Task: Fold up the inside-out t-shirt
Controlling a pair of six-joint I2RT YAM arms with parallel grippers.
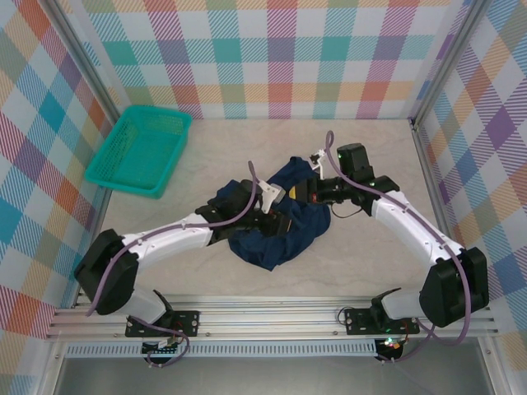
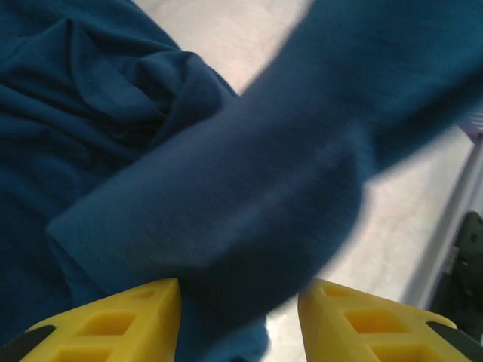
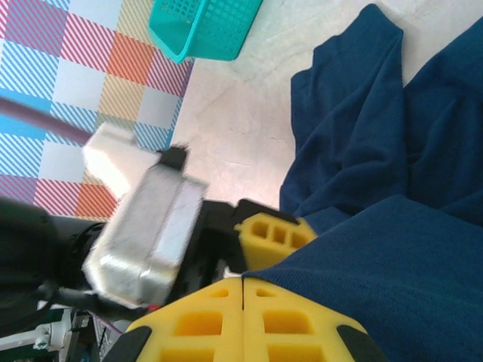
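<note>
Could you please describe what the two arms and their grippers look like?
Both the left arm and right arm have white links, black joints and a purple cable running alongside. The left gripper and right gripper have yellow wedge-shaped fingers with rectangular hollows and black patches.

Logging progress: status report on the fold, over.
Left pincer open over cloth. Right pincer shut on t-shirt, bunched, not folded. Basket apart, far left.

A robot test cell in a lab rather than a lived-in room: a white-and-black left arm (image 1: 165, 243) and right arm (image 1: 412, 226) are bolted to an aluminium rail (image 1: 272, 317) at the edge of a pale tabletop (image 1: 247, 140), boxed in by metal posts and bright plaid wall panels (image 1: 280, 49), with exposed cables
</note>
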